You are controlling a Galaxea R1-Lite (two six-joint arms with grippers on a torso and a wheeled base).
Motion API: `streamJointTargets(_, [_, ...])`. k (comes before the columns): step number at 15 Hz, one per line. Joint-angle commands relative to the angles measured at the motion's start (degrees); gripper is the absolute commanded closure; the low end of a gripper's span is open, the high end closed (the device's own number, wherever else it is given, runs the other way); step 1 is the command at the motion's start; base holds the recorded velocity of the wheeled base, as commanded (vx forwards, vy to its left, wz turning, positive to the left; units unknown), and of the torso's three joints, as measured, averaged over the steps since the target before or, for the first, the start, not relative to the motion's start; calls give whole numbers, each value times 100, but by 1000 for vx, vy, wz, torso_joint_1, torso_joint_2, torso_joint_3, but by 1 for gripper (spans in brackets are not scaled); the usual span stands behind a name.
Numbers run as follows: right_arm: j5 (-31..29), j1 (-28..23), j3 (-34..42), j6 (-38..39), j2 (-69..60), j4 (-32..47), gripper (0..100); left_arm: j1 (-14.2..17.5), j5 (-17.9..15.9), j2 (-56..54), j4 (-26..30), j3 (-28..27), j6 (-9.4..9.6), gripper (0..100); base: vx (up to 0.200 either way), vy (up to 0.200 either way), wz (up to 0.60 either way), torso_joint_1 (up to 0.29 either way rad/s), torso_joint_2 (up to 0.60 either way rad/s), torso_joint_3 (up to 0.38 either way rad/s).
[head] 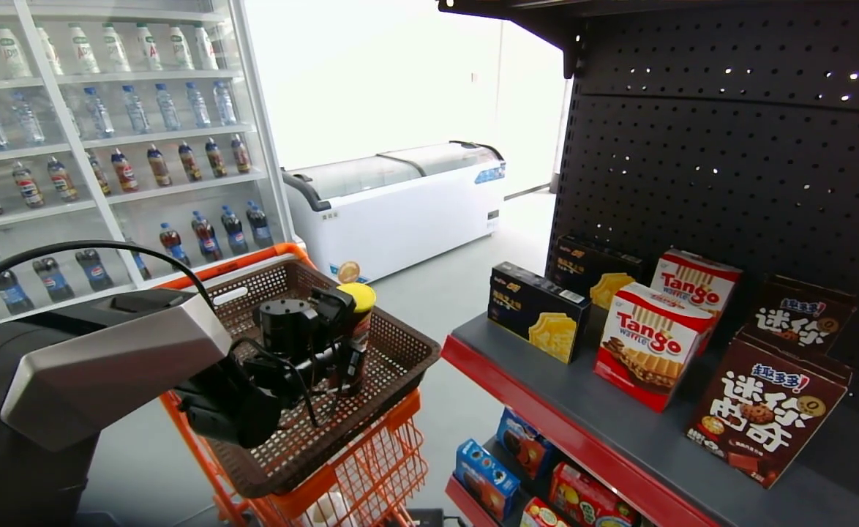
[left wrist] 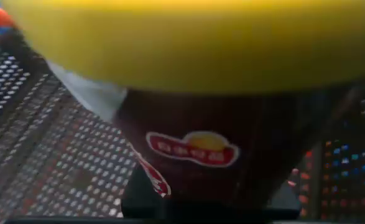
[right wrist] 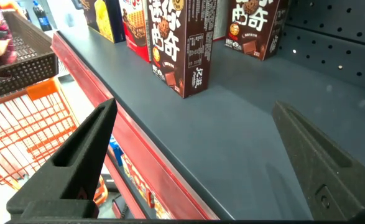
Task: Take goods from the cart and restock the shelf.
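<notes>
Yellow-lidded can (left wrist: 194, 149) upright, clamped between left jaws, inside cart basket (head: 400, 351)

**Bright daylight, far side blown out**

Light comes from the far opening (head: 400, 66) above the freezer (head: 400, 212), which is clipped to white. Hazy glare on the cooler door (head: 107, 110) at left. The pegboard (head: 729, 161) is dark, with bright pinpoints through its holes. Soft shadows on the shelf (head: 620, 439). Straight lines bow near the head view's borders.
</notes>
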Motion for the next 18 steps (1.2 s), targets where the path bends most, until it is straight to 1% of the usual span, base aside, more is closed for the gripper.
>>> streamJointTargets(1, [4, 0, 5, 0, -2, -1, 0, -30, 372, -36, 119, 174, 249, 100, 0, 0, 0, 0, 0, 0])
streamJointTargets(2, [4, 0, 5, 0, -2, -1, 0, -100, 434, -115, 110, 253, 258, 100, 0, 0, 0, 0, 0, 0])
streamJointTargets(4, [4, 0, 5, 0, -2, -1, 0, -197, 425, -387, 127, 297, 258, 100, 0, 0, 0, 0, 0, 0])
streamJointTargets(6, [4, 0, -4, 0, -2, -1, 0, -294, 355, -712, 189, 253, 241, 100, 0, 0, 0, 0, 0, 0])
streamJointTargets(7, [4, 0, 5, 0, -2, -1, 0, -355, 267, -818, 250, 253, 232, 100, 0, 0, 0, 0, 0, 0])
streamJointTargets(8, [4, 0, -4, 0, -2, -1, 0, -452, 30, -1161, 365, 262, 135, 100, 0, 0, 0, 0, 0, 0])
streamJointTargets(9, [4, 0, 5, 0, -2, -1, 0, -505, 21, -1398, 558, 235, 91, 100, 0, 0, 0, 0, 0, 0])
streamJointTargets(11, [4, 0, 5, 0, -2, -1, 0, -557, 3, -1899, 1323, 42, -85, 100, 0, 0, 0, 0, 0, 0])
streamJointTargets(12, [4, 0, 5, 0, -2, -1, 0, -557, 3, -2092, 1595, 7, -155, 100, 0, 0, 0, 0, 0, 0])
streamJointTargets(13, [4, 0, -4, 0, -2, -1, 0, -566, 47, -2470, 1982, 51, -252, 100, 0, 0, 0, 0, 0, 0])
streamJointTargets(14, [4, 0, 5, 0, -2, -1, 0, -593, 170, -2769, 2149, 112, -357, 100, 0, 0, 0, 0, 0, 0])
streamJointTargets(15, [4, 0, 5, 0, -2, -1, 0, -601, 161, -3085, 2246, 235, -471, 100, 0, 0, 0, 0, 0, 0])
streamJointTargets(16, [4, 0, 5, 0, -2, -1, 0, -601, -14, -3323, 2369, 306, -506, 100, 0, 0, 0, 0, 0, 0])
streamJointTargets(17, [4, 0, 5, 0, -2, -1, 0, -549, -709, -3771, 2738, 420, -515, 100, 0, 0, 0, 0, 0, 0])
streamJointTargets(18, [4, 0, -4, 0, -2, -1, 0, -531, -920, -3956, 2905, 437, -533, 100, 0, 0, 0, 0, 0, 0])
